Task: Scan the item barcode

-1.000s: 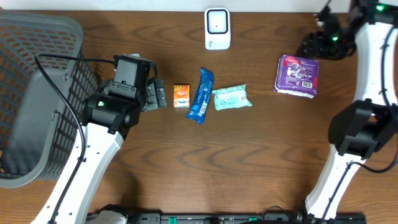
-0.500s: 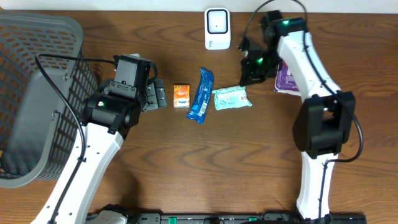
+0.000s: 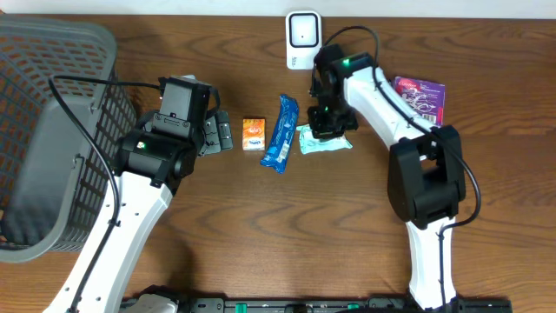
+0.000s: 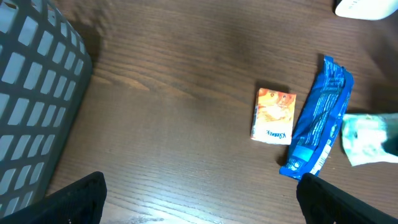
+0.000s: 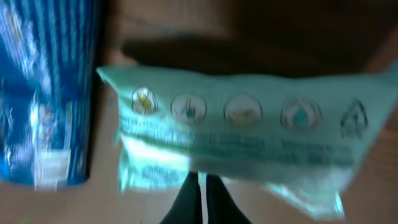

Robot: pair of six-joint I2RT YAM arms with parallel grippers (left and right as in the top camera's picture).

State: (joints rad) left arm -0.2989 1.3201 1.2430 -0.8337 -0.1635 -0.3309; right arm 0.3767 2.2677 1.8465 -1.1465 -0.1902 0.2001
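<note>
Eight entries. Grey basket (image 3: 52,130), far left. My left gripper (image 3: 224,133), jaws wide, just left of the orange box (image 3: 253,134). Blue packet (image 3: 281,133), beside the box. White scanner (image 3: 303,39), far centre. Pale green packet (image 3: 336,142), right of the blue; my right gripper (image 5: 199,186) over its edge, fingers pressed together. Purple packet (image 3: 424,96), right.

L arm (image 3: 122,226), R arm (image 3: 434,252): white links, blk joints/cables, green LEDs (image 3: 346,61).
</note>
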